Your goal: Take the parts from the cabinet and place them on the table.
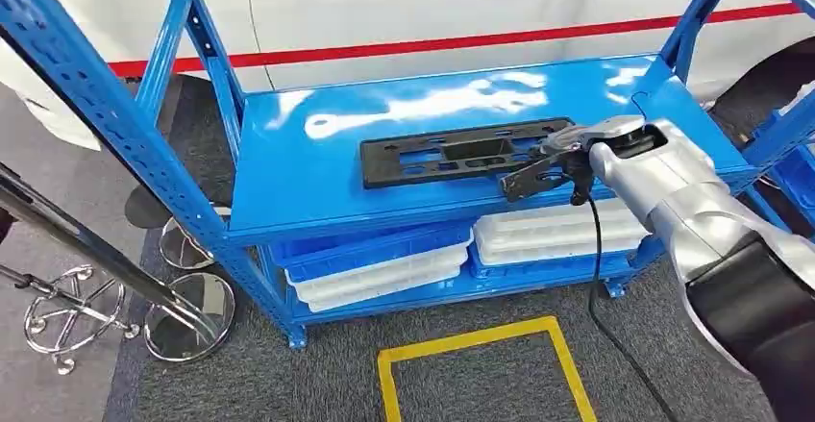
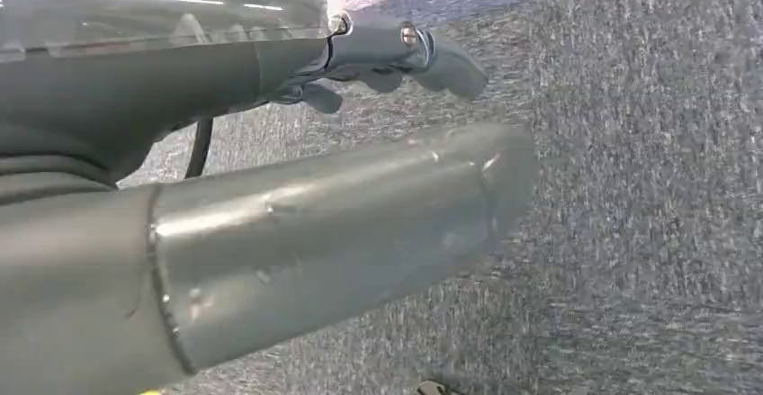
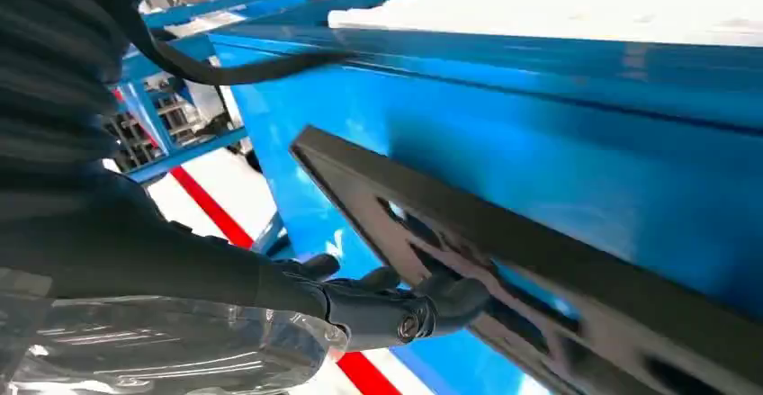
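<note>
We saw right hand point(image 1: 543, 167) open at black part's point(image 1: 452, 153) right end on blue shelf point(image 1: 288, 182), centre frame; left hand point(image 2: 342, 224) hung released over carpet.

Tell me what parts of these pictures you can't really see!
- Whether the right hand really grips the black plate: in the head view the fingers cover the plate's end, and the right wrist view is too close.
- What lies in the white trays: the blue shelf above covers most of them.
- The left hand: its fingers are small and blurred behind the thick thumb in the left wrist view.
</note>
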